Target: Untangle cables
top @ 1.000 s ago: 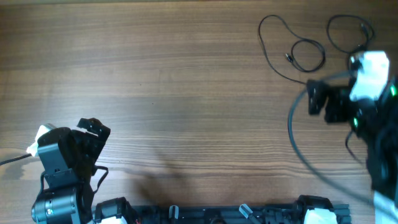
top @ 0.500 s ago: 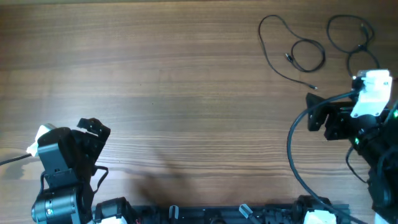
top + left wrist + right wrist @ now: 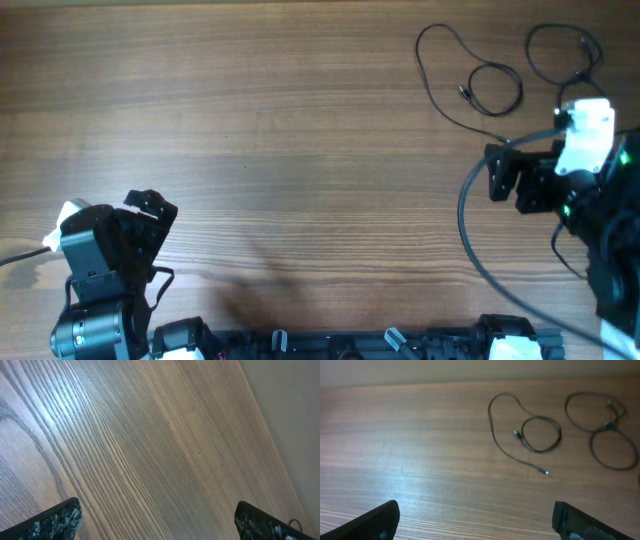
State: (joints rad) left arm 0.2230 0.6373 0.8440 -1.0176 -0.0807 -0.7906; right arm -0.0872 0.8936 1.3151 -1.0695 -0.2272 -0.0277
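**Hovering open-handed near two loose cables**

The cables (image 3: 560,435) lie flat on the bench (image 3: 300,130) as two separate cords with no knot between them. Both sit ahead of the right hand (image 3: 497,172), beyond its fingertips and clear of them.

The ringed cable (image 3: 521,90) is the nearer to that hand's centre line. It is a long open curve that closes into one small round coil, with one plug tip at the coil's outer left edge. The other plug tip lies at the end of the tail that runs back toward the hand.

The double-loop cable (image 3: 530,55) lies just beside it, further to the hand's right side. Its two larger loops meet at a crossing, and a narrow strip of bare wood keeps it off the coil. From overhead, its near loop runs under the right arm's white camera housing (image 3: 590,125) and is hidden there.

The right hand (image 3: 482,522) has its fingers spread wide and holds nothing. A thick black wire (image 3: 465,225) arcs out from its arm.

The left hand (image 3: 150,212) is well away from both cables. Its fingers are also parted wide with only wood grain between them (image 3: 160,522).
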